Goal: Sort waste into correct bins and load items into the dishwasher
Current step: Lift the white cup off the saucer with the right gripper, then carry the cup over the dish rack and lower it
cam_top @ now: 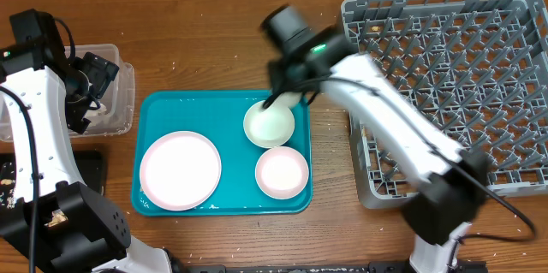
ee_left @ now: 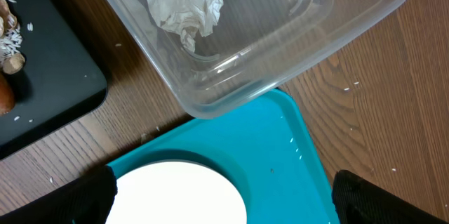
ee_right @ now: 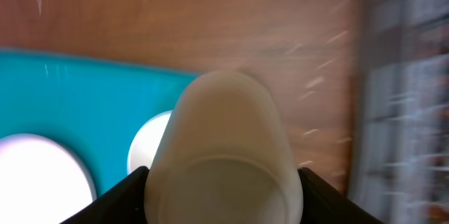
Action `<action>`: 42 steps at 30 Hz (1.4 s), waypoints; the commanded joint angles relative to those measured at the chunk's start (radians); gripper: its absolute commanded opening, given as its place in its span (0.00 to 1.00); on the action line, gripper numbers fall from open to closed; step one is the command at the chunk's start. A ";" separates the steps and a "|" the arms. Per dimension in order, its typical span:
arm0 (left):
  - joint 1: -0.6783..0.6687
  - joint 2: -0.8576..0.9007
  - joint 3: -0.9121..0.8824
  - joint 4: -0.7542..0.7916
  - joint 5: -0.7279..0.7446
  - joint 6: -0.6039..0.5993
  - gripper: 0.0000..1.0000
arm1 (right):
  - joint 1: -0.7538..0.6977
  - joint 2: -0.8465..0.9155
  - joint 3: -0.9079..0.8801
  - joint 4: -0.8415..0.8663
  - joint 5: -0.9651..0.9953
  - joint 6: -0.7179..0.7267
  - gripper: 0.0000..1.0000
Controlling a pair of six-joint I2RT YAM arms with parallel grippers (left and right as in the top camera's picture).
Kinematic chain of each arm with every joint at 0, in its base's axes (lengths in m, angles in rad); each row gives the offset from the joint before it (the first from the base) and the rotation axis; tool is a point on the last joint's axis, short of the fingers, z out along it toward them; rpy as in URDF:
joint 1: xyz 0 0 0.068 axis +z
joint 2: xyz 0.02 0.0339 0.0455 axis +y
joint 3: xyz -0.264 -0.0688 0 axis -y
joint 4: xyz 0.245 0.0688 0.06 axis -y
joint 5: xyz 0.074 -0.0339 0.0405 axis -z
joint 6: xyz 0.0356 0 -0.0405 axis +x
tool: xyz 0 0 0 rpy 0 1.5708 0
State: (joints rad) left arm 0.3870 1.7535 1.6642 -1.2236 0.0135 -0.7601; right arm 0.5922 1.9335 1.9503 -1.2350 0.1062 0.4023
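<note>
At 9 o'clock of the scene the left gripper (ee_left: 224, 201) hangs wide and empty, just above the near corner of the clear tub (cam_top: 118, 93). A crumpled wrapper (ee_left: 184, 3) lies inside that tub. At 7 o'clock from the tub is the black tray (ee_left: 56, 76), and at its edge the left wrist view shows the carrot (ee_left: 3, 94) and some rice-like crumbs (ee_left: 10, 38). The waste sorting therefore looks done, apart from a few stray grains on the tabletop (cam_top: 214, 50).

The teal tray (cam_top: 158, 106) lies in the middle. The pink plate (cam_top: 180, 169) sits at its 8 o'clock, the white bowl (cam_top: 269, 126) at 1 o'clock and the small pink dish (cam_top: 282, 172) at 4 o'clock. All three are waiting to be loaded.

The right gripper (cam_top: 287, 95) is at the bowl's 12 o'clock rim. In its own blurred wrist view the white cup (ee_right: 223, 147) fills the space between the fingers and touches both, so I judge that it is clamped on the cup. I cannot tell whether the cup has left the tray.

At 3 o'clock the dish rack (cam_top: 454, 59) shows no dishes among its pegs where the arm does not hide it. The loading has barely begun: the cup is the first item in hand, and the plate, bowl and dish are left.
</note>
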 commanded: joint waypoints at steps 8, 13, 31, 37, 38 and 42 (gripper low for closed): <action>0.000 -0.001 0.020 0.001 -0.014 -0.003 1.00 | -0.644 -0.138 0.071 0.007 0.117 -0.033 0.61; 0.000 -0.001 0.019 0.001 -0.014 -0.003 1.00 | -0.847 -0.082 0.071 0.033 0.001 -0.071 0.64; 0.000 -0.001 0.020 0.001 -0.014 -0.003 1.00 | -0.919 0.074 0.073 -0.066 -0.108 -0.092 0.86; 0.000 -0.001 0.019 0.001 -0.014 -0.003 1.00 | -0.844 -0.026 0.073 -0.122 -0.319 -0.112 0.83; 0.000 -0.001 0.020 0.001 -0.014 -0.003 1.00 | -0.815 -0.043 0.073 -0.122 -0.350 -0.130 0.83; 0.000 -0.001 0.020 0.001 -0.014 -0.003 1.00 | -0.550 -0.078 0.070 -0.117 -0.377 -0.165 0.84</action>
State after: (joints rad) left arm 0.3870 1.7535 1.6642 -1.2236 0.0139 -0.7601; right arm -0.1398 1.9141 2.0132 -1.3544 -0.1925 0.2783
